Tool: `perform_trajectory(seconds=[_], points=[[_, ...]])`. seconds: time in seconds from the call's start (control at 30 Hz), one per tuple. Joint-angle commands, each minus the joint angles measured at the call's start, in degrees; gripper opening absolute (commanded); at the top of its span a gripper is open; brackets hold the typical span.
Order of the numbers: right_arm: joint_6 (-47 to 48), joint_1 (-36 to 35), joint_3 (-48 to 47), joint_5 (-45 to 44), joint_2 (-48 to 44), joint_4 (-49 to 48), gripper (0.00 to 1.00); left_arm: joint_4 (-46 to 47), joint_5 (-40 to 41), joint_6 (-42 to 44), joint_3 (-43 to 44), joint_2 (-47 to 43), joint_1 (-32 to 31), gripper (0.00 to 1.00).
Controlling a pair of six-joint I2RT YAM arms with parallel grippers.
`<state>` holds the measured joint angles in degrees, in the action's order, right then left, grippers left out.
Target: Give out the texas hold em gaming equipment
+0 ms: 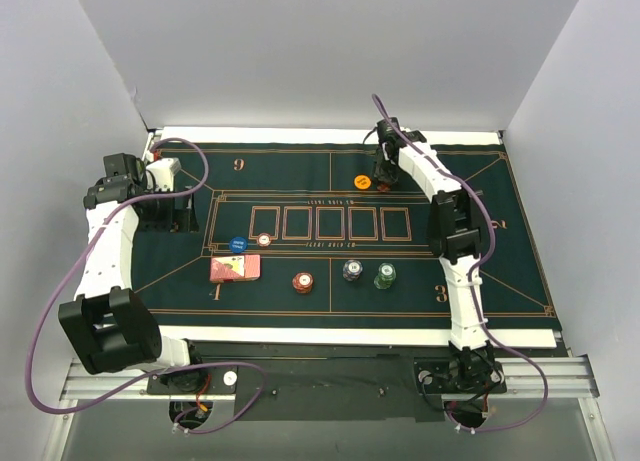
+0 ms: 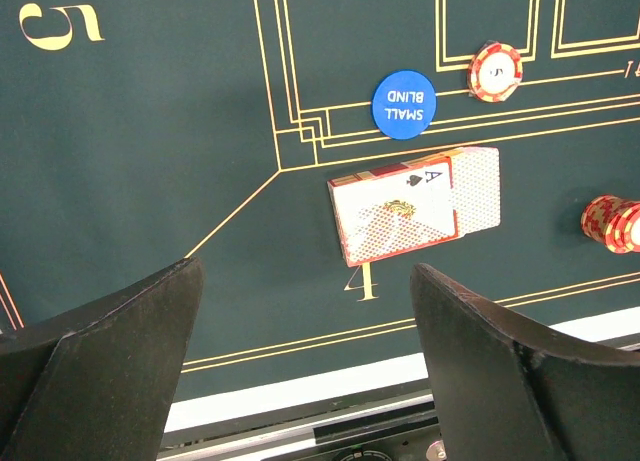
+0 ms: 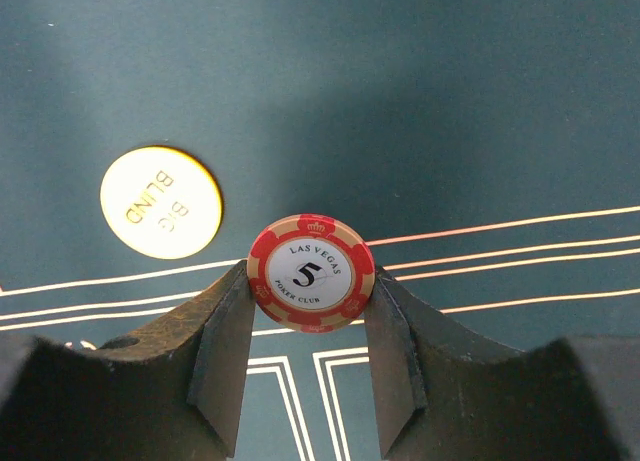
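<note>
Green felt mat with gold lines covers the table, boxed in by plain white walls. Nearest the arm bases sit three short piles of poker chips in a row: a red stack, a dark white-edged stack and a green stack. Left of them lies the deck of red-backed cards, slightly fanned, with an ace of spades peeking out. Just beyond the deck are the blue small blind button and a loose red-and-cream chip.

The left gripper hangs over the mat's left side, jaws spread wide with nothing between them.

At the far edge the right gripper is clamped on a red five chip. It holds the chip across its rim so the face shows, near the big blind disc. Whether the chip touches the felt cannot be told.

The chip is probably light, rigid and smooth-edged, so a rim pinch like this one could let it pivot or squirt out. It should be set down gently. The cards look thin and slick, so the deck is best taken across its long edges, squared, or the top cards may slide off.
</note>
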<state>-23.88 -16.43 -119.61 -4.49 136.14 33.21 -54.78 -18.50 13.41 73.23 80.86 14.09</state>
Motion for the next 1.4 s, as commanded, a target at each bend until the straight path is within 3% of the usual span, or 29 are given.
perform_trajectory(seconds=[0.0, 0.23, 0.33, 0.53, 0.73, 1.1, 1.37], points=[[-1.34, -0.01, -3.70, -0.43, 1.15, 2.30, 0.25, 1.00, -1.19, 1.36, 2.27, 0.26, 0.42, 0.96], [-2.31, -0.01, -2.99, 0.89, 2.91, 2.03, 0.27, 1.17, -0.92, 1.36, 2.18, 0.35, 0.33, 0.96], [-2.49, -0.01, -2.56, 0.80, 2.73, 2.03, 0.44, 1.00, -0.83, 1.44, 2.27, 0.26, 0.50, 0.96], [-2.23, -0.80, -1.24, 0.01, -2.00, 1.68, 0.63, 0.82, -1.18, 1.18, 2.09, -0.53, 0.50, 0.96], [-1.78, -4.22, 7.34, -1.66, -14.72, 0.46, 0.66, 0.38, -1.45, 0.65, 2.27, -1.75, 0.42, 0.96], [-3.45, -28.28, 31.09, -1.05, -34.43, -1.74, 0.76, -0.94, -1.36, 0.92, 1.74, -4.75, 0.50, 0.96], [-2.49, -42.54, 33.66, -2.45, -31.82, -1.75, 0.81, -0.94, -1.19, 0.57, 0.86, -5.10, 0.50, 0.96]])
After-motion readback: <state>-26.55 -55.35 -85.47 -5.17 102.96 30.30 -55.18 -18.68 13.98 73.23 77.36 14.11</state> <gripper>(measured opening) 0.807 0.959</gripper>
